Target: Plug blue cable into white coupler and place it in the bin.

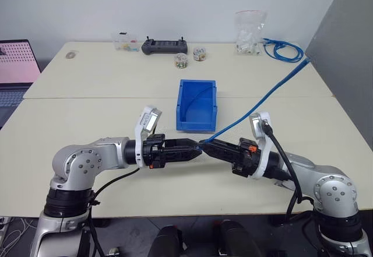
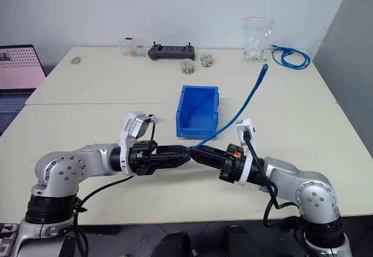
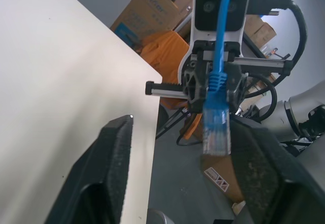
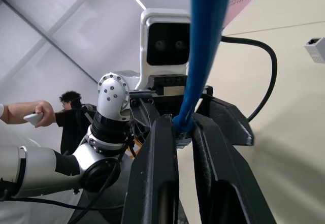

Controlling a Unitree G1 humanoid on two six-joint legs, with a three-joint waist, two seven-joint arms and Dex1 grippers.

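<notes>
Blue cable (image 3: 219, 41) pinched in right pincer (image 1: 205, 145) — left pincer (image 3: 183, 163) spread; coupler on the table.

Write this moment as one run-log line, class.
right gripper: shut on blue cable | left gripper: open | bin: on table

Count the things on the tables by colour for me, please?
Blue: 3 – blue cable, bin, coiled cable
Black: 1 – controller
White: 1 – white coupler
Clear: 4 – bag, box, two tubs
Total: 9
</notes>
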